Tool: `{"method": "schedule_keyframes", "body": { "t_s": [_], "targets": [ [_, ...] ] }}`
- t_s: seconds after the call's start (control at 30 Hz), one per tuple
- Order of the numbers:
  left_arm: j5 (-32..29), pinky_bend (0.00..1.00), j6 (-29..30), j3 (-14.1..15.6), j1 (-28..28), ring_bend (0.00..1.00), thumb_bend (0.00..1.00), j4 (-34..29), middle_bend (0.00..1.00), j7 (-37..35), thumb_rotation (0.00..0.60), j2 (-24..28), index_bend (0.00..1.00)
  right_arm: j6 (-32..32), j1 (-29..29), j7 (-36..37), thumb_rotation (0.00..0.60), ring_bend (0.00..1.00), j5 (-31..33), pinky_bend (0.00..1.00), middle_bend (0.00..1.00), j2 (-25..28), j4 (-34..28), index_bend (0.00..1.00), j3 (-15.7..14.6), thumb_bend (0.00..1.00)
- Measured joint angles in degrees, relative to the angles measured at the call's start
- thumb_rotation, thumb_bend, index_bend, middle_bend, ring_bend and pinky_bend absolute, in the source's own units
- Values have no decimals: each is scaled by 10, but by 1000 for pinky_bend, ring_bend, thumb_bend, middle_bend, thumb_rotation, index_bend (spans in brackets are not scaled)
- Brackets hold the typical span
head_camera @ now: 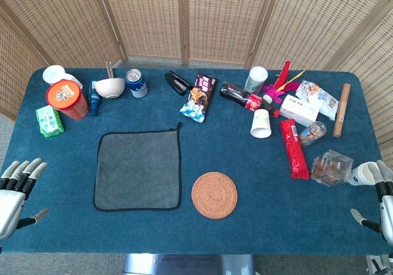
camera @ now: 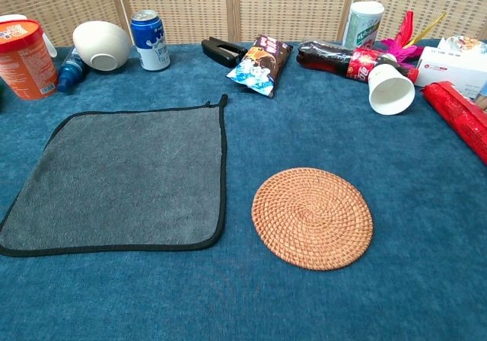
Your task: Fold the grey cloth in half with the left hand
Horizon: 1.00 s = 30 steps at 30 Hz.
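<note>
The grey cloth (head_camera: 138, 169) (camera: 122, 177) with a black hem lies flat and unfolded on the blue table, left of centre. My left hand (head_camera: 15, 189) hovers at the table's near left edge, well left of the cloth, fingers spread and empty. At the near right edge my right hand (head_camera: 381, 198) is likewise open and holds nothing. Neither hand shows in the chest view.
A round woven coaster (head_camera: 214, 194) (camera: 312, 217) sits just right of the cloth. Along the back stand an orange cup (head_camera: 66, 98), a white bowl (head_camera: 109, 87), a blue can (head_camera: 136, 82), a snack bag (head_camera: 199, 97), a cola bottle (head_camera: 242, 95), a paper cup (head_camera: 261, 123) and a red packet (head_camera: 294, 148).
</note>
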Motion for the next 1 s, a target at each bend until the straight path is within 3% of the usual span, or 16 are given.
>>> {"method": "schedule_keyframes", "body": {
  "t_s": [0.33, 0.53, 0.73, 1.0],
  "targets": [
    [-5, 0, -5, -1, -2, 0, 105, 2, 0, 1, 600, -2, 0, 2, -1, 1, 600, 0, -3, 0, 0, 1, -1, 2, -1, 0],
    [-27, 0, -23, -18, -18, 0, 105, 1, 0, -8, 600, -5, 0, -1, 0, 3, 600, 0, 4, 0, 0, 1, -1, 2, 1, 0],
    [-66, 0, -77, -45, -56, 0, 106, -6, 0, -10, 600, -9, 0, -5, 2, 6, 600, 0, 12, 0, 0, 2, -1, 3, 5, 0],
    [-154, 0, -192, -97, -141, 0, 105, -16, 0, 14, 600, -20, 49, -15, 6, 18, 600, 0, 29, 0, 0, 5, 3, 6, 11, 0]
  ]
}}
